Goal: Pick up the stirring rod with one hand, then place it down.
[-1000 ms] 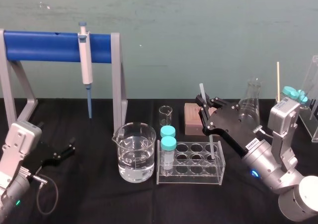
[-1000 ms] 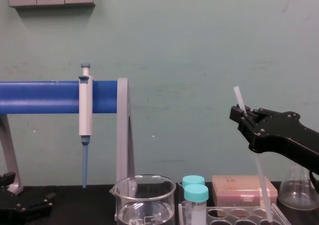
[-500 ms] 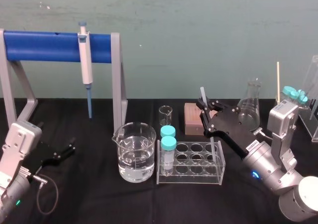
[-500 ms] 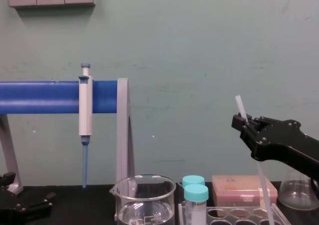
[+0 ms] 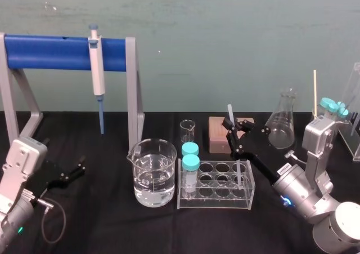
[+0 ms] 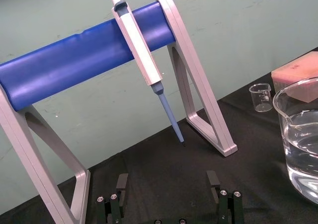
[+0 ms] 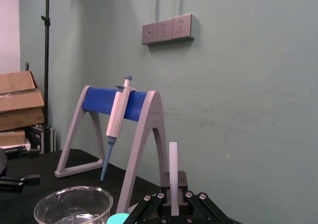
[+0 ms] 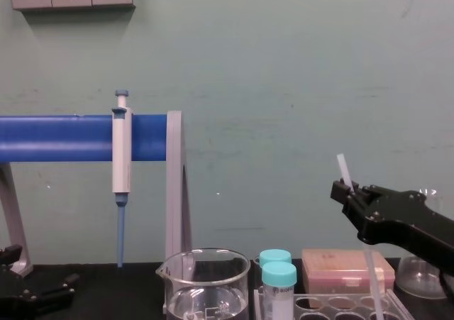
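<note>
The right gripper has its jaws pressed onto the stirring rod, pinching it near its upper end. A short length of rod stands up above the jaws, and the longer part runs down below them. In the right wrist view the rod rises nearly upright out of the closed gripper. In the chest view it leans slightly, its top tipped towards the robot's left of the gripper.

Directly below the jaws, the rod's lower part enters a middle-row well at the right end of the clear test tube rack. Whether the tip touches the bottom of the well cannot be confirmed.

Just behind the jaws sits a pinkish box. Beyond them to the right stands a conical flask with some clear liquid in it, apart from the gripper. Left of the jaws, two teal-capped tubes stand at the rack's left end. A small beaker is behind them, and a large beaker holding clear liquid stands just beside the rack.

Farther left, a white-and-blue pipette hangs on a blue-barred stand.

The left gripper rests low on the black table, well apart from the rod. Its fingers are spread and hold nothing.
</note>
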### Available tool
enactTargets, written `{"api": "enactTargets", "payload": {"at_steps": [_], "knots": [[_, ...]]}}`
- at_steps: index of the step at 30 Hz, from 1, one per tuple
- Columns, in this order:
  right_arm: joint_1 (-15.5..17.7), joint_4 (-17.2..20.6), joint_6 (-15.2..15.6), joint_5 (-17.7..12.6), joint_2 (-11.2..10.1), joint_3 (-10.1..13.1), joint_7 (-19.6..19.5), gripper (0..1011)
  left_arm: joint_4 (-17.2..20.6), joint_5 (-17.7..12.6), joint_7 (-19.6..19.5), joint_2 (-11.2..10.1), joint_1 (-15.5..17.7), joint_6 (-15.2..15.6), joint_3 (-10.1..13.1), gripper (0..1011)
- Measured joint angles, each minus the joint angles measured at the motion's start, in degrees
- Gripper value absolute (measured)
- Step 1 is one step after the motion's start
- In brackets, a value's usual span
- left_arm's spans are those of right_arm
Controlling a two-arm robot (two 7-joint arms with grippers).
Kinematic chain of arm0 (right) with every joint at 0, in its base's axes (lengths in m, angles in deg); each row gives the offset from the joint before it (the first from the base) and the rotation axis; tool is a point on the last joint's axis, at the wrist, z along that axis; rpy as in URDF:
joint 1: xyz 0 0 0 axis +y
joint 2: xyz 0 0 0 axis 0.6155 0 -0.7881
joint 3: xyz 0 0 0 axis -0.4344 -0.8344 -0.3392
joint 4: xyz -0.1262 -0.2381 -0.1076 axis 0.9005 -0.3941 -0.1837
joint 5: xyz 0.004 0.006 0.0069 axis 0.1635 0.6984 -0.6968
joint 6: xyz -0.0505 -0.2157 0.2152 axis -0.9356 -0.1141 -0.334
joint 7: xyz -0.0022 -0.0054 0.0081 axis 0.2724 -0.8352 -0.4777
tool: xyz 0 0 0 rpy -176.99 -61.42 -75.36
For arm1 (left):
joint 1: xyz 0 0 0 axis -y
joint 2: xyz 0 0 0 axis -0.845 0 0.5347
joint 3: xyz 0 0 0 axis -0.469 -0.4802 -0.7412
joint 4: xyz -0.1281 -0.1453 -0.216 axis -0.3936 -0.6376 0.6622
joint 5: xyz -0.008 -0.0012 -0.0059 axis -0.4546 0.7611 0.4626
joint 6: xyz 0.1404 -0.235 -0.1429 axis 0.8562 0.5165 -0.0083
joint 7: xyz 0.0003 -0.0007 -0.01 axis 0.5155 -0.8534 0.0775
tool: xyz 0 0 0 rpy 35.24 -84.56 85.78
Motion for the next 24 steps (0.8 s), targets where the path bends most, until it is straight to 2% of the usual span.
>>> {"api": "enactTargets", "payload": {"at_steps": [18,24], "knots": [[-1.0,-2.7,1.8,-0.6,0.2,-1.2,0.9,72,0.0,0.0,0.0,0.0,0.0,0.0,0.0,1000],[-1.0,-2.8,2.5,0.2,0.2,-1.4,-0.3,72,0.0,0.0,0.0,0.0,0.0,0.0,0.0,1000]]}}
